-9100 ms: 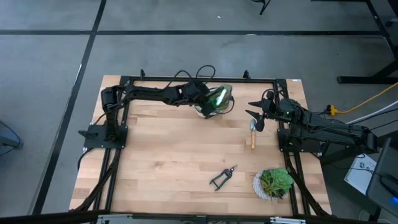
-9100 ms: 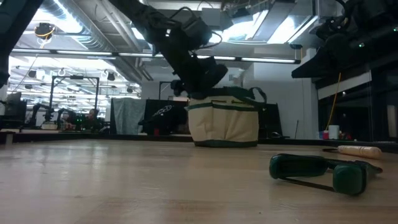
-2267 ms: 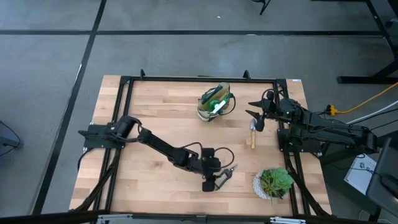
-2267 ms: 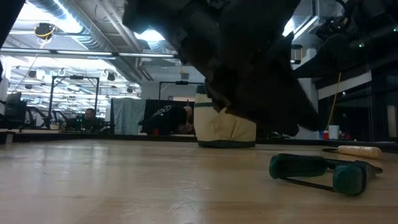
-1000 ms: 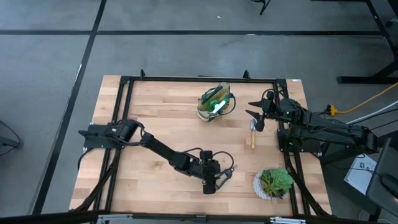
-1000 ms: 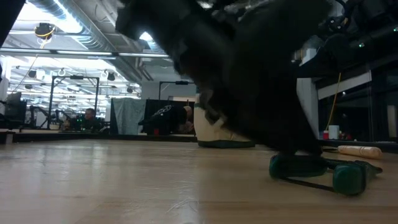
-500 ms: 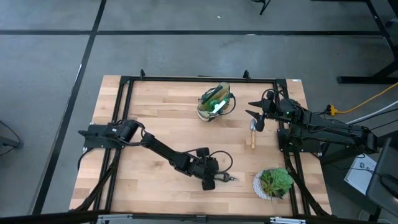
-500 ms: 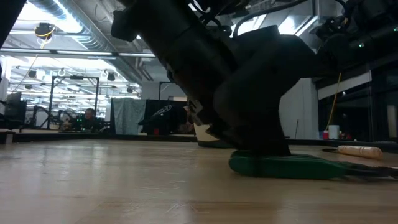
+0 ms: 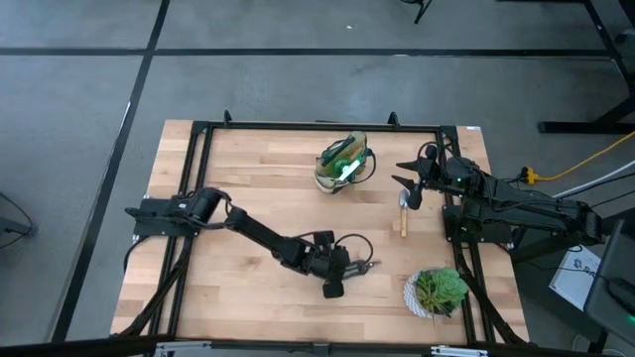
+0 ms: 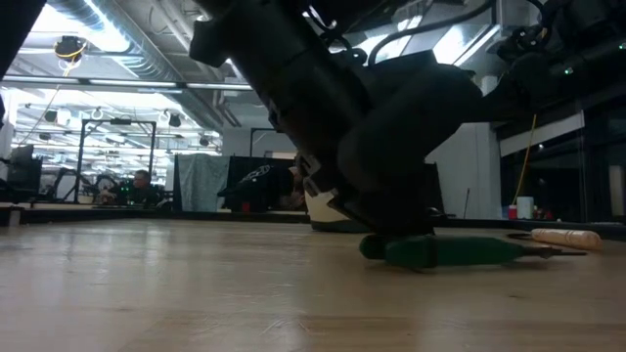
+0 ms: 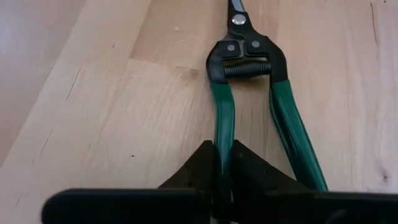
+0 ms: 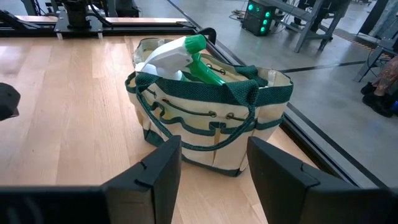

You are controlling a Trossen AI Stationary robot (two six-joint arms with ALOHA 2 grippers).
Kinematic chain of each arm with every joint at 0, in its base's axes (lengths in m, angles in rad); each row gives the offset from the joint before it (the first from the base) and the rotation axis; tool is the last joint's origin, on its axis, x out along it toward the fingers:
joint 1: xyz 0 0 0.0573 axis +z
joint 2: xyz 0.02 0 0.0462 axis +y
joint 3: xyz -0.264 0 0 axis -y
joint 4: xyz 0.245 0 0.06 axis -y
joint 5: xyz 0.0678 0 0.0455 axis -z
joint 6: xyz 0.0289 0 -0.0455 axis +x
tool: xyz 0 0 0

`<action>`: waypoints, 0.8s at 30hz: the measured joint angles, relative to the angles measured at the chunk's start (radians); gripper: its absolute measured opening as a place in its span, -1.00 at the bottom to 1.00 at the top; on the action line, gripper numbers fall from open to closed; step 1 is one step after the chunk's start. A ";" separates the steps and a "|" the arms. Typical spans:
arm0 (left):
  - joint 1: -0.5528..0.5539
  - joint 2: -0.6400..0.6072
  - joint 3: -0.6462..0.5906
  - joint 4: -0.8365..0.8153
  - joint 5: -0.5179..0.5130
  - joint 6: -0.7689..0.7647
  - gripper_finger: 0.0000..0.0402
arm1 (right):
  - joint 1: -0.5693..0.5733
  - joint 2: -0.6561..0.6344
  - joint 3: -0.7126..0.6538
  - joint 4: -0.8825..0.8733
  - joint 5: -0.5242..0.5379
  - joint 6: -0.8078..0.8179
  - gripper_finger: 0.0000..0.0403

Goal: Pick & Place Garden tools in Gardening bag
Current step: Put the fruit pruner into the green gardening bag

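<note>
Your left gripper [image 9: 342, 275] sits low over the wooden table [image 9: 248, 198], at about five o'clock from its centre in the high view, its two dark fingers [image 11: 205, 167] pinched tight on one green-sleeved handle of the metal pruning shears [image 11: 249, 93]; the second handle lies free beside it, and the shears rest flat on the boards with their blades pointing away from the wrist. The low view shows the same green handles [image 10: 450, 250] lying along the tabletop under the dark arm. Your right gripper [image 9: 409, 184] waits near the table's three o'clock edge, jaws spread wide and holding nothing, facing the beige canvas gardening bag with dark green trim [image 12: 211, 121]. That bag stands at about twelve o'clock on the table [image 9: 342, 164], with the translucent green spray bottle [image 12: 186, 56] poking out of its top. A wooden-handled trowel [image 9: 403, 213] lies just below your right gripper, and a leafy green plant in a white pot [image 9: 438, 291] stands at four o'clock, near the shears.
</note>
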 joint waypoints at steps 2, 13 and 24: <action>0.006 0.000 -0.001 0.000 0.006 0.000 -0.87 | 0.000 0.000 0.000 0.000 0.000 0.000 -0.08; 0.045 0.002 0.000 -0.019 0.056 -0.033 -0.87 | 0.000 0.000 0.000 0.000 0.000 0.000 -0.08; 0.070 -0.011 0.001 -0.122 0.059 -0.070 -0.87 | 0.000 0.000 0.000 0.000 0.000 0.000 -0.08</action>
